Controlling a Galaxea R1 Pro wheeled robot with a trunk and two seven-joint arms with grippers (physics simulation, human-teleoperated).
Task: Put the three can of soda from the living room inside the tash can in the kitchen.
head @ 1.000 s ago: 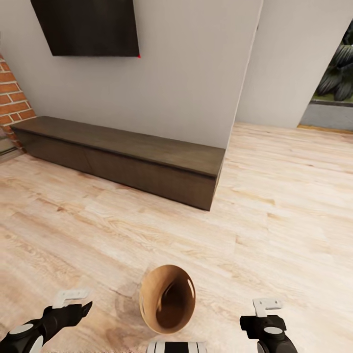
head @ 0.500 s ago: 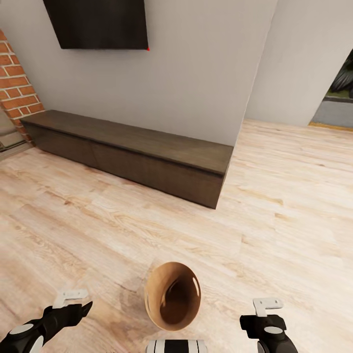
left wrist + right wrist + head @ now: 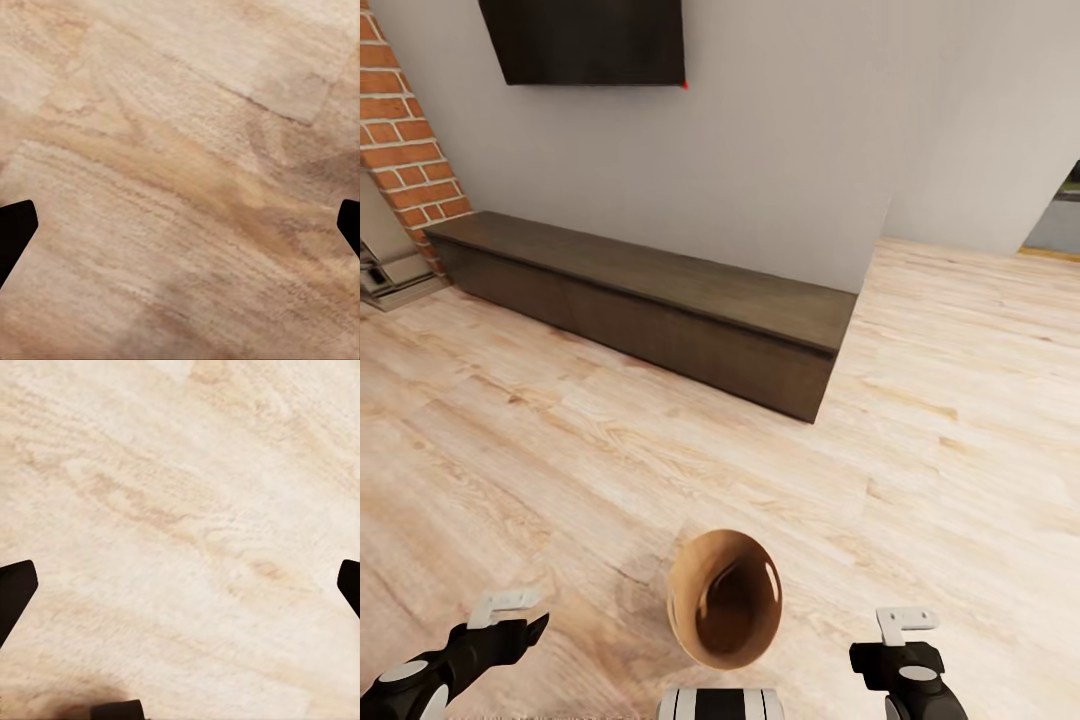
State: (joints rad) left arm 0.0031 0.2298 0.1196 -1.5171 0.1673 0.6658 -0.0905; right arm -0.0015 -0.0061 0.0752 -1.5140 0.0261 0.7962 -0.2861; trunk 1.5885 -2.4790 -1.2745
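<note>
The tash can (image 3: 725, 598), a brown wooden bucket, stands on the pale plank floor close in front of my trunk, its dark inside facing the head camera. It lies between my two arms, and neither gripper touches it. Low at the head view's left, my left gripper (image 3: 520, 620) is open and empty; the left wrist view has its dark fingertips (image 3: 15, 232) wide apart over bare planks. The right gripper (image 3: 900, 640) at the lower right is also open, fingertips (image 3: 15, 585) spread over the floor. The cans of soda are out of view.
A long dark bench (image 3: 660, 300) runs along the grey wall ahead, under a wall TV (image 3: 590, 40). A red-brick fireplace (image 3: 410, 150) stands at the far left. Right of the wall corner (image 3: 880, 200) the floor (image 3: 980, 400) runs on toward a doorway (image 3: 1060, 220).
The whole picture has shifted right, so the camera has turned left. More of the brick fireplace shows and the doorway has slid to the edge. Both arms keep their pose.
</note>
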